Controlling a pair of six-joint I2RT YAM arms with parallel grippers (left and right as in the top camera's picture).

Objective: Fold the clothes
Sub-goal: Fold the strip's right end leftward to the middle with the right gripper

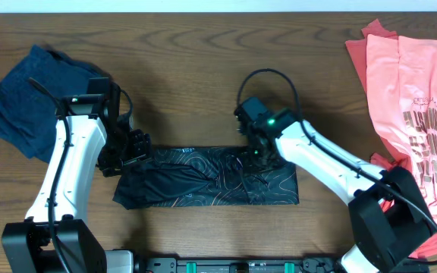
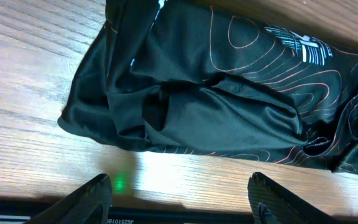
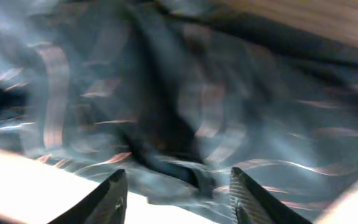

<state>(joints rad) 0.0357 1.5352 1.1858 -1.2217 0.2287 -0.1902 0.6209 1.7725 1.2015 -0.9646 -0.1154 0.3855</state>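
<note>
Black jersey (image 1: 211,178) is lying on the wooden table (image 1: 203,53), folded into a long crumpled band, orange contour lines showing. Left gripper (image 1: 133,146) is hovering at the jersey's left end, jaws standing apart, gripping nothing. Right gripper (image 1: 258,154) is hanging over the jersey's right half, jaws also parted, fabric just beyond the fingertips and not pinched. Pink T-shirts (image 1: 416,91) are lying well right of the jersey. Navy garment (image 1: 25,98) is sitting well left of it.

Left claw (image 2: 180,186), right claw (image 3: 178,177): both agape.
</note>
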